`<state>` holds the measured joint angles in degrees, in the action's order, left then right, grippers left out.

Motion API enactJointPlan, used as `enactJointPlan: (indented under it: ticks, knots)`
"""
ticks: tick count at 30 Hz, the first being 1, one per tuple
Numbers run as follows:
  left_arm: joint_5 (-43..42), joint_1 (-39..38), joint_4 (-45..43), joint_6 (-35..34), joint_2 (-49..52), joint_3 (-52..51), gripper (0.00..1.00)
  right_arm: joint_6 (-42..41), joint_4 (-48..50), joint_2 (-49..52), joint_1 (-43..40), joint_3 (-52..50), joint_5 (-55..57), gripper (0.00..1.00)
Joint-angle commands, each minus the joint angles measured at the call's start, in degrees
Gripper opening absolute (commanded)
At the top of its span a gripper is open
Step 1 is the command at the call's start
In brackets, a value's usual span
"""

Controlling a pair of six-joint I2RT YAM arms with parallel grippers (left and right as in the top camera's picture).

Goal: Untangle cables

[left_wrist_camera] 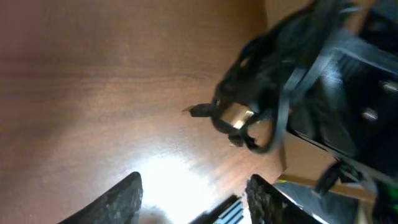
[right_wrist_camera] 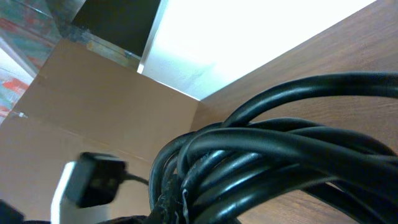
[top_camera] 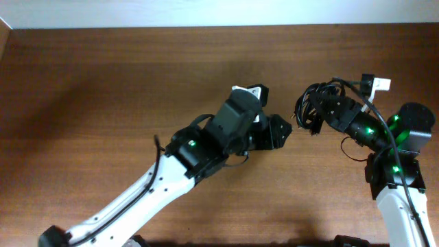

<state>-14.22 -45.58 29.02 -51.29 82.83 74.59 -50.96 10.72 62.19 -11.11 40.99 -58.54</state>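
Note:
The cables (top_camera: 310, 106) are a bundle of black cords in small loops, held up at the tip of my right gripper (top_camera: 324, 113) right of the table's middle. In the right wrist view the coils (right_wrist_camera: 280, 155) fill the frame close to the camera and hide the fingers. In the left wrist view the bundle (left_wrist_camera: 267, 81) hangs high above the wood with a metallic plug end (left_wrist_camera: 236, 115) dangling below it. My left gripper (top_camera: 281, 130) is open and empty, its fingers (left_wrist_camera: 196, 199) apart, just left of the bundle and not touching it.
The brown wooden table (top_camera: 103, 89) runs back to a white wall strip (top_camera: 206, 12). A thicker black wire loops over the right arm. A small black and white wrist camera sits by the coils.

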Motion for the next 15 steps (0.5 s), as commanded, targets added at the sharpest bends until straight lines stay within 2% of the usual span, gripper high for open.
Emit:
enactJointPlan:
  ticks: [1,3,6,8,9,12,15]
  knots:
    - [-5.22,-0.17,-2.97,-4.55,1.49,0.35,0.63,1.49,0.52,-0.33,-0.11,0.48,-0.72,0.04]
    - [-7.39,-0.17,-4.79,-2.05,1.49,0.35,0.69,1.49,0.50,-0.33,-0.11,0.48,-0.72,0.04]
    - [-11.56,-0.17,-7.54,0.85,1.49,0.35,0.63,1.40,0.11,-0.31,-0.15,0.48,0.11,0.04]
    - [-11.58,-0.17,-8.63,0.79,1.49,0.35,0.30,1.18,-0.98,-0.31,-0.17,0.48,0.13,0.04]
    - [-11.54,-0.42,-10.19,0.79,1.51,0.35,0.25,1.20,-1.90,-0.31,-0.15,0.48,0.13,0.04]
    - [-9.46,-1.99,-12.83,0.81,1.51,0.35,0.38,1.18,-2.43,-0.28,-0.15,0.48,0.07,0.04]
    - [-6.21,-2.38,-11.28,0.83,2.03,0.35,0.45,1.18,-2.43,-0.28,-0.17,0.48,-1.22,0.04]
